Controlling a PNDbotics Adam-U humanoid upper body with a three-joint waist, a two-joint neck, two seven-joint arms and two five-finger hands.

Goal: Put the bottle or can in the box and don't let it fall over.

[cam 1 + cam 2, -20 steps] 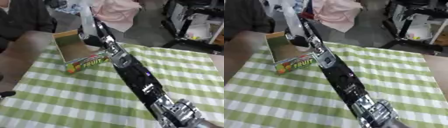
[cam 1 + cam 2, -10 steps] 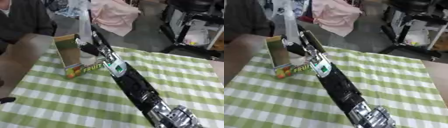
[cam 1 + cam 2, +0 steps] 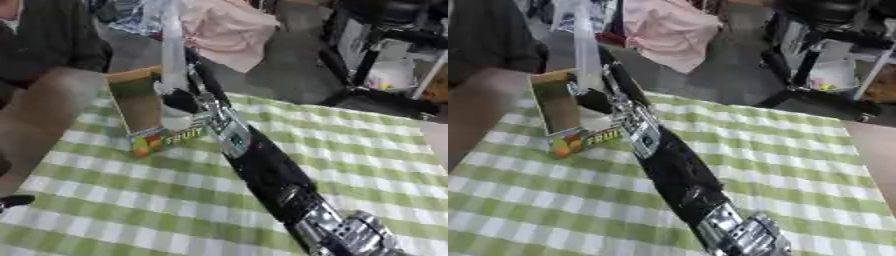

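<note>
Green-checked cloth (image 3: 367, 150); right hand (image 3: 179, 100) holds bottle (image 3: 171, 45) over box (image 3: 140, 107).

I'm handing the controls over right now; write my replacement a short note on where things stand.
Right hand: reaches across the green checked tablecloth and is closed round a tall clear bottle, held upright over the open fruit box.
Left hand: only a dark tip shows at the left edge; I cannot tell how its fingers stand.
Done: bottle brought to the box.
Left: lower it in, set it upright, let go, probably slowly.
</note>
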